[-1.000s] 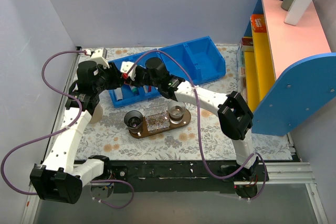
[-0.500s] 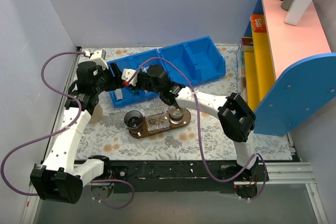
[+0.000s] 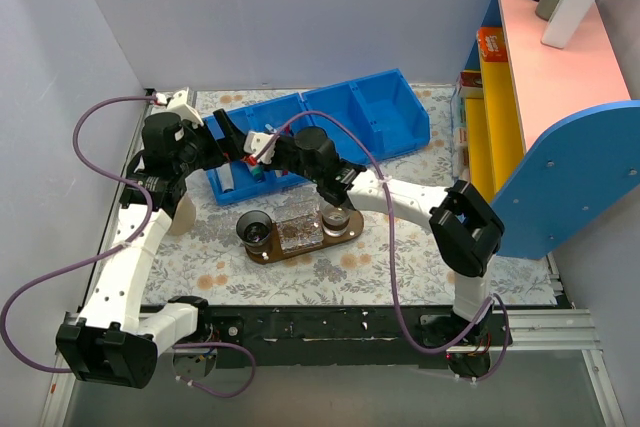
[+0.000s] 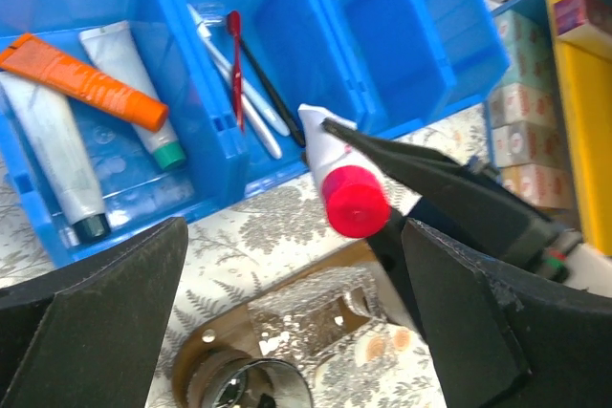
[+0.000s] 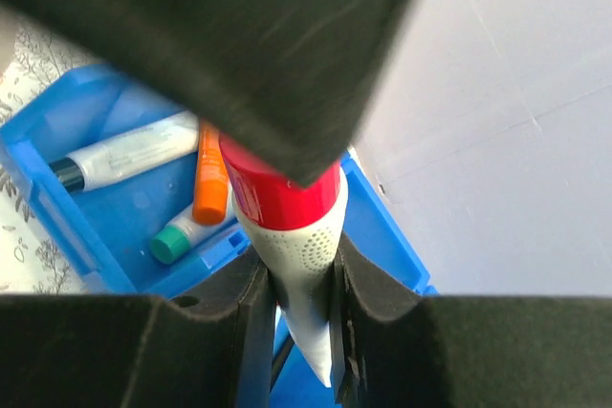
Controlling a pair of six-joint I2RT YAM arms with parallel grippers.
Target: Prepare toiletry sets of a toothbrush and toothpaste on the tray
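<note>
Nearest me: tray [image 3: 300, 251] sits on the flowered table [image 3: 400, 257], just ahead of the arm bases. It carries two glass cups [image 3: 254, 228] with a clear box [image 3: 298, 231] between them. No toothbrush or toothpaste on it.

Above and just behind the tray: right claw [image 5: 298, 332] is clamped on the toothpaste [image 4: 330, 155], a white tube with a red cap. Fingers pinch the white body and the cap sticks out past them. The tube is in the air, over the strip of table by the front wall of the blue bin [image 4: 215, 155], touching nothing else.

Left claw [image 4: 292, 327] hangs close by, facing the tube. Fingers spread wide, nothing in them.

Further back, inside the bin:
- Left compartment: orange tube [image 4: 81, 81], a white tube with a dark cap [image 4: 53, 155], a white tube with a teal cap [image 4: 134, 83].
- Next compartment: toothbrush [image 4: 266, 133] lies flat on the bin floor, with a red toothbrush [image 4: 234, 69] and a dark toothbrush [image 4: 273, 93] across it or right beside it. Can't tell which ones touch.
</note>
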